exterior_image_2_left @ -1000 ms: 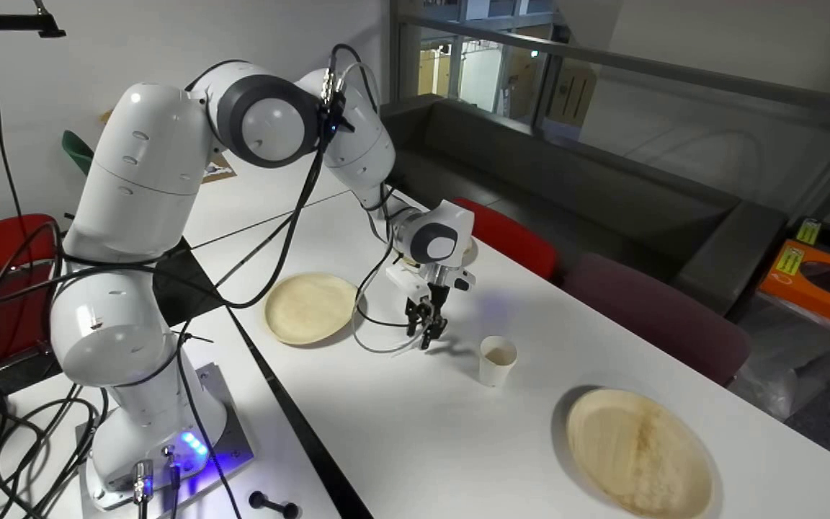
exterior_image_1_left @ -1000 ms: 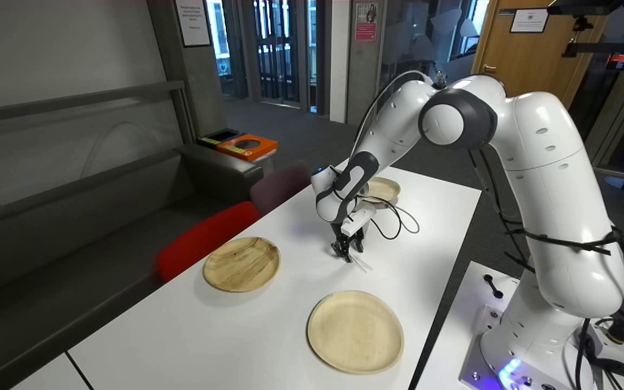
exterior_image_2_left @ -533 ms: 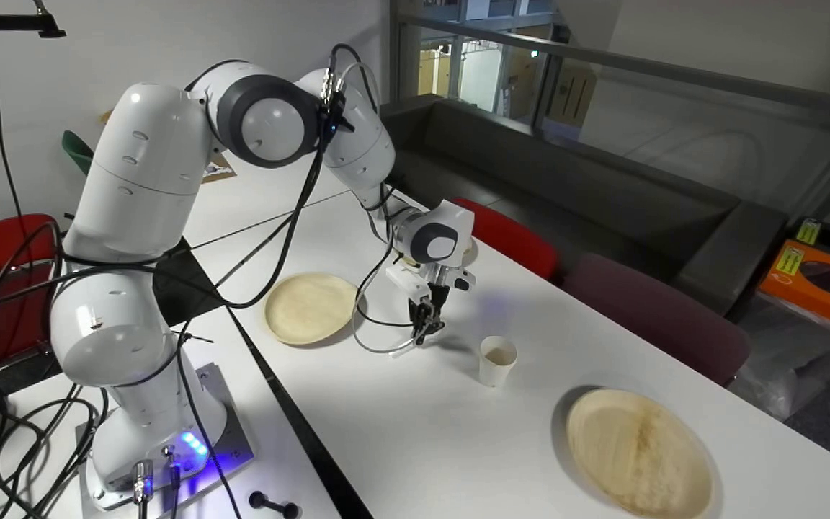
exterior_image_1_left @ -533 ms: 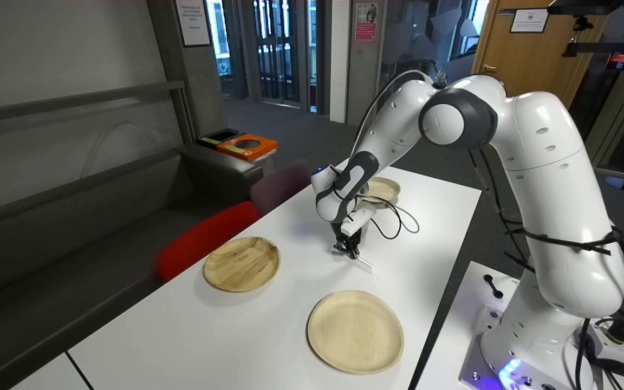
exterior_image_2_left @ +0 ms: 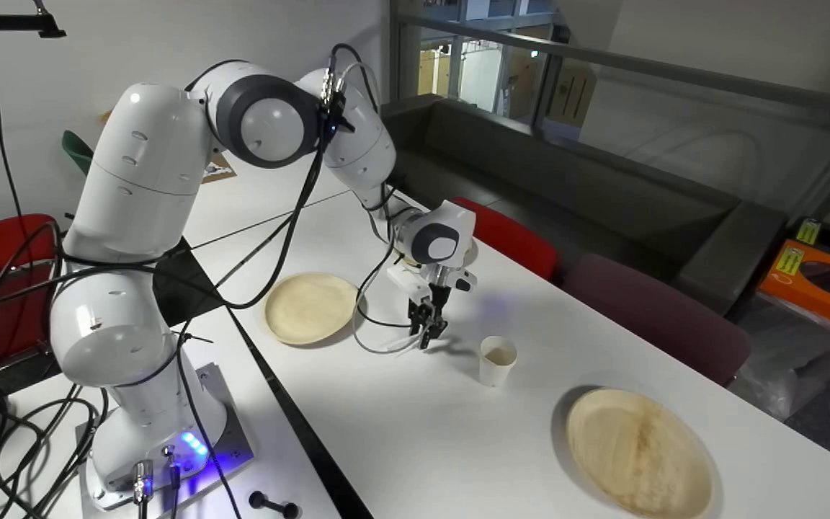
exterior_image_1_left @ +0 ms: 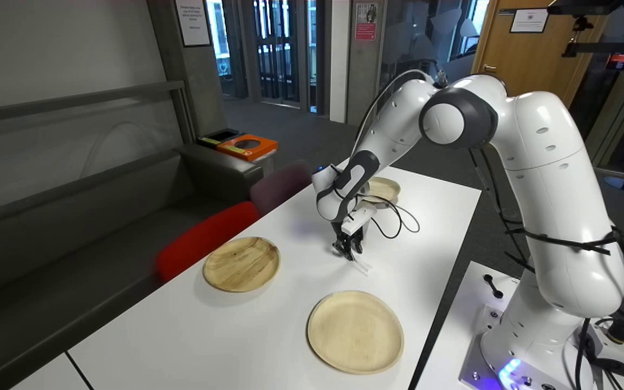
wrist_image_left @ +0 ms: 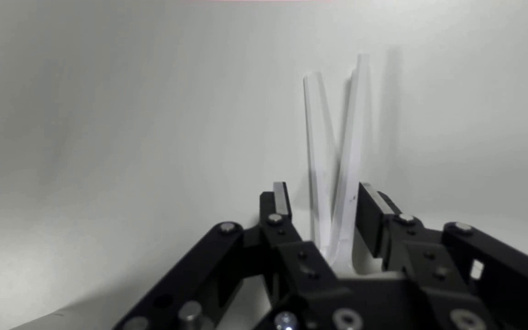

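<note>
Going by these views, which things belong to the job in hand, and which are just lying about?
In the job, it seems:
- pincer, jaws apart
- white strips, showing between the jaws in the wrist view

Probably just lying about:
- white cup
- tan plates
- black dumbbell-shaped piece near the arm's base

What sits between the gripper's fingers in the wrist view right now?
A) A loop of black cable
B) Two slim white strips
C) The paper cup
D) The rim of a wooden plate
B: in the wrist view two slim white strips form a narrow V between the fingers of the gripper, with a gap showing beside one of them.
</note>
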Action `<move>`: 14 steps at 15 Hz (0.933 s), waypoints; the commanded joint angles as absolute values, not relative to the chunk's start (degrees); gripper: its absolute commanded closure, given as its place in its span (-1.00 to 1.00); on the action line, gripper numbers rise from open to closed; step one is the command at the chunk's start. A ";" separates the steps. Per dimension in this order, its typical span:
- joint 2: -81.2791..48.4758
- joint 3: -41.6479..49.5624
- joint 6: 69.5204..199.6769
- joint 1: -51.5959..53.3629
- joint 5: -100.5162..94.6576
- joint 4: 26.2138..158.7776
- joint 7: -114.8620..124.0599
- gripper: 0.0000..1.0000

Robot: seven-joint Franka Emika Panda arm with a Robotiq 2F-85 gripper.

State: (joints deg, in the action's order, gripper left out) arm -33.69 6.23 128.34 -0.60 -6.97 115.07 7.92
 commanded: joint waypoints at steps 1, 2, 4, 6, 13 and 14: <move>-32.87 5.54 127.17 -1.87 -5.98 115.19 5.82 -0.53; -32.92 5.55 127.14 -1.89 -6.00 115.17 5.85 -0.65; -32.97 5.56 127.22 -1.88 -6.05 115.24 5.89 -0.96; -33.03 5.58 127.26 -1.87 -6.06 115.23 5.92 -0.21; -33.12 5.61 127.29 -1.81 -6.13 115.19 6.02 0.73; -33.12 5.61 127.31 -1.78 -6.15 115.22 6.05 0.87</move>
